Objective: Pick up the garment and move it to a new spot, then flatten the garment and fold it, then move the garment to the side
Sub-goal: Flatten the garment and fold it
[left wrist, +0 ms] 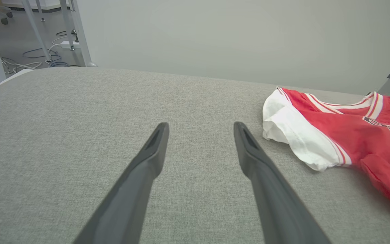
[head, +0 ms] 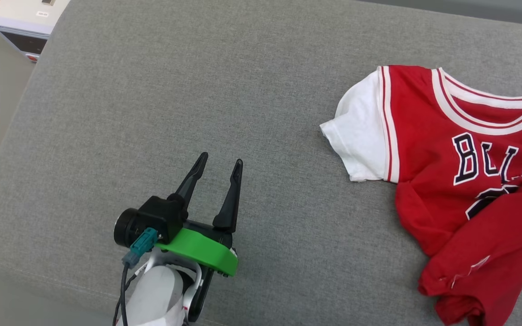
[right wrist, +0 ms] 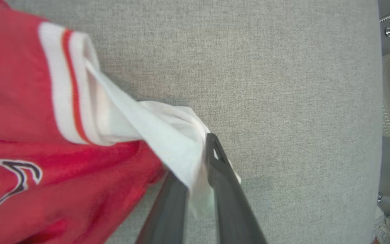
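The garment (head: 469, 181) lies at the right side of the grey cushion (head: 152, 90), front up, with the collar toward the far edge and the lower body bunched and twisted toward me; part of it runs off the right of the head view. It is thin jersey cloth, so I judge it light, limp and not fragile: it will drape and drag rather than hold any shape, and the rumpled hem will follow whatever corner I lift. In the right wrist view my right gripper (right wrist: 195, 169) has its two fingers closed on a fold of one white sleeve (right wrist: 168, 142), the cloth pulled taut from the striped cuff seam into the pinch. A sleeve is a poor single hold for carrying, as the body will hang and twist below it; I think the shoulders or the hem corners, one in each gripper, would serve better for spreading it flat. My left gripper (head: 221, 159) hovers with its fingers apart and nothing between them, well apart from the other white sleeve (head: 360, 131), which lies flat and easy to reach. Open room is plentiful: the whole left and middle of the cushion is bare. Its rounded left and near edges fall away, with a white box (head: 25, 22) beyond the far left corner, so I would keep the cloth inboard.
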You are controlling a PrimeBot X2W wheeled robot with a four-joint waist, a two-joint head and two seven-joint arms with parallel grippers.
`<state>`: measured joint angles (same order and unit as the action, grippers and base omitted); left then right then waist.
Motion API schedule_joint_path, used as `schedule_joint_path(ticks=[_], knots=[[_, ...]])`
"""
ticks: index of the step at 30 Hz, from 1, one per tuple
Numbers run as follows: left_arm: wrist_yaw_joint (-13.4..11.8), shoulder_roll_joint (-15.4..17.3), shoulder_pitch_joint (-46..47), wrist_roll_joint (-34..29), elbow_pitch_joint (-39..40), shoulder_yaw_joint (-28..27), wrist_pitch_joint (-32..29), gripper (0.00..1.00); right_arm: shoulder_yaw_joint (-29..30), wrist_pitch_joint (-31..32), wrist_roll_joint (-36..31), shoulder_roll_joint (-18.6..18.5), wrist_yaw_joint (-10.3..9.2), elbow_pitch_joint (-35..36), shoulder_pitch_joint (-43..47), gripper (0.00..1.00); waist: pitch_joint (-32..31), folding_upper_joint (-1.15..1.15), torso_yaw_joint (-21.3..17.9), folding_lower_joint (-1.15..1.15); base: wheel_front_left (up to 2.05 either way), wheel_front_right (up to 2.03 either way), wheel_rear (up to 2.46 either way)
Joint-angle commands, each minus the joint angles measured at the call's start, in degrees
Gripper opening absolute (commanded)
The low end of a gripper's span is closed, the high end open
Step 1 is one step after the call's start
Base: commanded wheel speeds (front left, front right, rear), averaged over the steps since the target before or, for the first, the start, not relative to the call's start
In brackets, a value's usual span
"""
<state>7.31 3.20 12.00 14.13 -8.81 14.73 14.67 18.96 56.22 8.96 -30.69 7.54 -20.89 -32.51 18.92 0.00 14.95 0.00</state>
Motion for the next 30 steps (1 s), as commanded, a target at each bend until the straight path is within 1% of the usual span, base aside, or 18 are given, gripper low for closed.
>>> schedule_joint_path(ticks=[1, 5, 9, 16, 20, 24, 27, 30], knots=[[0.17, -0.31, 1.07, 0.43, -0.23, -0.07, 0.33, 1.0, -0.25, -2.09, -0.59, 0.23, -0.05, -1.33, -1.12, 1.0, -0.35, 0.0, -0.01, 0.0, 0.0, 0.0, 0.0], [0.17, -0.32, 1.04, 0.09, -0.57, -0.7, 0.33, 1.0, -1.7, -7.84, -1.83, 0.93, -0.05, -4.5, -2.26, 1.0, -1.45, 0.0, -0.61, 0.0, 0.0, 0.0, 0.0], [0.17, -0.32, 0.68, -0.29, -0.85, -1.3, 0.33, 1.0, -3.61, -14.3, -1.25, 2.27, -0.05, -5.91, -3.51, 1.0, -3.38, 0.0, -1.75, 0.0, 0.0, 0.0, 0.0], [0.17, -0.32, -0.93, -0.35, -1.19, -2.81, 0.33, 1.0, -8.08, -26.21, 1.26, 4.59, -0.05, -3.78, -2.73, 1.0, -8.44, 0.0, -4.74, 0.0, 0.0, 0.0, 0.0], [0.17, -0.26, -2.22, -0.36, -1.3, -3.93, 0.33, 1.0, -10.6, -32.42, 4.31, 6.19, -0.05, -0.41, -0.65, 1.0, -11.4, 0.0, -6.58, 0.0, 0.0, 0.0, 0.0], [0.17, -0.26, -3.52, -0.02, -1.08, -5.01, 0.33, 1.0, -12.73, -38.82, 7.44, 7.66, -0.05, 4.75, 3.31, 1.0, -13.81, 0.0, -8.12, 0.0, 0.0, 0.0, 0.0], [0.17, -0.26, -4.41, 0.35, -0.76, -5.74, 0.33, 1.0, -12.15, -45.03, 9.52, 10.49, -0.05, 9.7, 7.75, 1.0, -15.12, 0.0, -9.09, 0.0, 0.0, 0.0, 0.0], [0.17, -0.27, -5.15, 0.55, -0.51, -5.95, 0.33, 1.0, -12.27, -50.25, 9.96, 12.92, -0.05, 14.26, 13.39, 1.0, -15.81, 0.0, -9.77, 0.0, 0.0, 0.0, 0.0]])
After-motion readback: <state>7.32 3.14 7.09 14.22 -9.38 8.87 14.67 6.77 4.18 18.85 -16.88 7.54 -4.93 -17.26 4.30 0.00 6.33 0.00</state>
